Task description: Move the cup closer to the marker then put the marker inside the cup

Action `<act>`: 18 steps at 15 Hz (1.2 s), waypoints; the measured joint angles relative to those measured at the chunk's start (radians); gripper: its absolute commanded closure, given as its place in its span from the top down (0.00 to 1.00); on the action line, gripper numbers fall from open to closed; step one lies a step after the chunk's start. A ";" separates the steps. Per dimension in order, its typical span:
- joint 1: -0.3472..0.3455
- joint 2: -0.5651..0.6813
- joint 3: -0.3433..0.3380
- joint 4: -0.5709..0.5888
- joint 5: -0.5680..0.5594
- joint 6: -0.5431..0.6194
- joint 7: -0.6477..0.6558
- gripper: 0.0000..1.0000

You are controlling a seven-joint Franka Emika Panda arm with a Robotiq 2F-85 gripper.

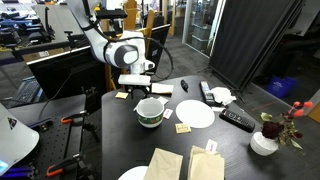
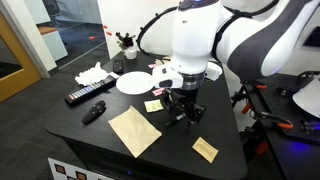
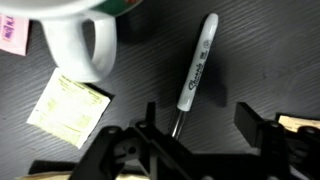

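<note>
The black two-fingered gripper (image 3: 200, 125) is hovering low over the dark tabletop (image 3: 270, 50), its jaws spread wide and gripping nothing. The slim grey marker with a dark end (image 3: 197, 70) is lying flat, its near end reaching in between the fingers. To its left a yellow packet (image 3: 68, 108) is lying. Farther off, at far left, the wide white cup with a green band (image 3: 75, 40) is standing apart from the marker.
</note>
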 measured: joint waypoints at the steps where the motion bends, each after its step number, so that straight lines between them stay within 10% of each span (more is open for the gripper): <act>1: 0.000 0.007 0.000 0.000 -0.003 0.007 0.000 0.43; 7: 0.000 0.020 0.003 0.003 -0.011 0.027 0.000 0.00; 18: 0.000 -0.010 0.033 0.002 -0.013 0.026 0.000 0.04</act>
